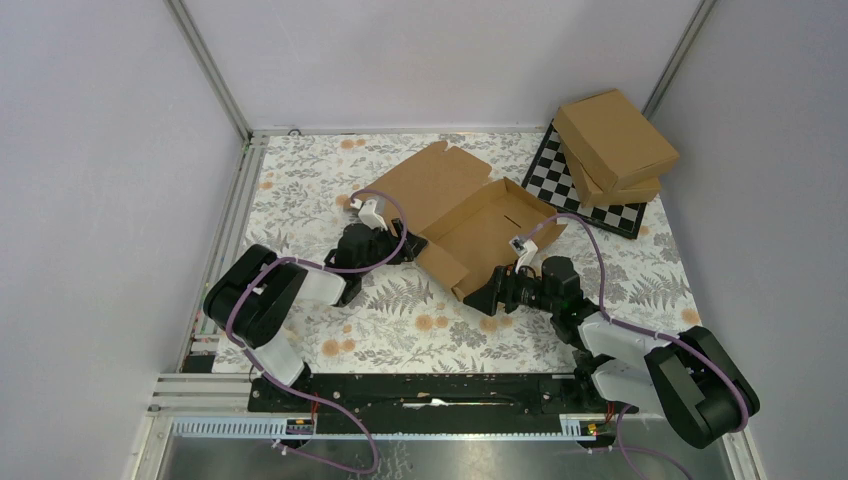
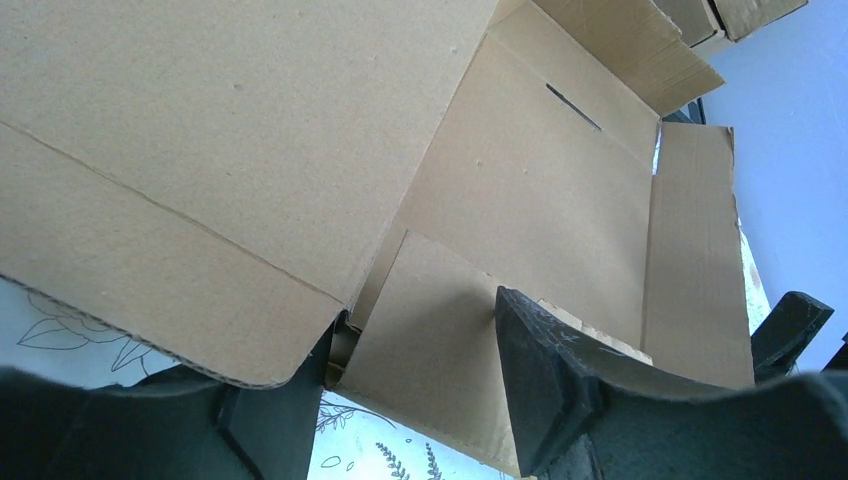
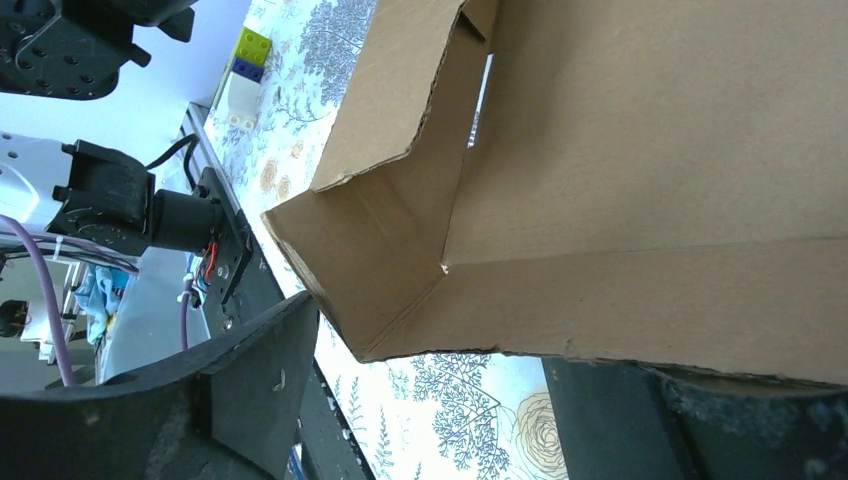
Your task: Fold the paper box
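The paper box [image 1: 470, 215] lies half-formed at the table's middle: a shallow tray with raised walls, its lid panel spread out just behind it to the left. My left gripper [image 1: 405, 247] is at the tray's near-left corner. In the left wrist view it [image 2: 415, 330] is open, with a side flap of the box [image 2: 430, 330] face-on between the wide-apart fingers [image 2: 545, 385]. My right gripper [image 1: 490, 297] is at the tray's near corner. In the right wrist view it [image 3: 430, 345] is open, with the box corner [image 3: 400, 260] just above the gap.
Two ready-made cardboard boxes [image 1: 615, 145] are stacked on a checkerboard [image 1: 555, 180] at the far right. Small toy bricks [image 3: 245, 60] lie on the floral cloth. Metal frame rails [image 1: 240, 190] run along the left and back edges.
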### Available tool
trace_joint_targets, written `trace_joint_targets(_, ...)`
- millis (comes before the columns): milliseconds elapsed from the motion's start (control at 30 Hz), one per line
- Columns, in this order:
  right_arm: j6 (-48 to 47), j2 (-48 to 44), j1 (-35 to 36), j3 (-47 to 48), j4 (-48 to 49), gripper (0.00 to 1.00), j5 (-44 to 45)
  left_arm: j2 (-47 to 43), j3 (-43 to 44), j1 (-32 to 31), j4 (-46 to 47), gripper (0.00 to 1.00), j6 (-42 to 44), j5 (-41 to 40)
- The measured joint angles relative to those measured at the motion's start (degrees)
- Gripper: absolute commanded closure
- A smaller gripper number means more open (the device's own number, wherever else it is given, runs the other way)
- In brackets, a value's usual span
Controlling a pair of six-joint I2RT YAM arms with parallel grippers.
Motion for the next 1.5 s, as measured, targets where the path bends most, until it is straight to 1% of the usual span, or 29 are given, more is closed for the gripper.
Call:
trace_joint_targets(233, 1.60, 0.00, 0.31, 1.25, -4.33, 0.31, 2.36, 0.00, 0.59, 0.00, -0.59, 0.38, 0.87, -0.04)
trace_joint_targets(333, 3.10, 0.00, 0.48, 1.40, -6.27, 0.36, 3.54, 0.00, 0.76, 0.00, -0.74, 0.37, 1.07, -0.04)
trace_joint_targets(400, 4.07, 0.00, 0.52, 1.53, -7.69, 0.36, 4.72, 0.00, 0.83, 0.00, -0.87, 0.35, 1.09, -0.02)
trace_joint_targets(533, 6.19, -0.02, 0.59, 1.57, -10.08, 0.39, 6.88, 0.00, 0.85, 0.00, -0.83, 0.34, 1.09, -0.02)
trace_joint_targets(667, 7.52, -0.55, 0.63, 1.57, -11.37, 0.38, 8.04, 0.00, 0.85, 0.00, -0.81, 0.32, 1.09, 0.00)
trace_joint_targets(733, 7.82, -0.72, 0.63, 1.57, -11.67, 0.33, 8.39, 0.00, 0.87, 0.00, -0.81, 0.30, 1.09, 0.04)
trace_joint_targets(800, 8.02, -0.72, 0.63, 1.57, -11.96, 0.25, 8.59, 0.00, 0.98, -0.02, -0.81, 0.29, 1.07, 0.13)
trace_joint_targets(833, 8.13, -0.72, 0.63, 1.57, -12.07, 0.23, 8.87, 0.00, 1.07, -0.02, -0.83, 0.28, 1.07, 0.13)
trace_joint_targets(933, 8.20, -0.72, 0.63, 1.57, -12.85, 0.23, 9.49, 0.00, 1.33, -0.02, -0.85, 0.28, 1.09, 0.13)
trace_joint_targets(1067, 8.33, -0.70, 0.63, 1.57, -13.66, 0.25, 10.03, 0.00, 1.33, -0.02, -0.87, 0.34, 1.07, 0.07)
trace_joint_targets(1200, 8.72, -0.83, 0.63, 1.57, -14.19, 0.29, 10.40, 0.15, 1.33, 0.02, -0.79, 0.38, 1.09, -0.09)
trace_joint_targets(1400, 10.08, -1.88, 0.63, 1.44, -14.05, 0.35, 10.78, 1.57, 1.33, 0.28, 0.02, 0.49, 1.31, -0.22)
trace_joint_targets(1500, 11.08, -1.86, 0.59, 1.22, -13.66, 0.40, 12.41, 1.99, 1.33, 0.33, 0.31, 0.50, 1.33, -0.11)
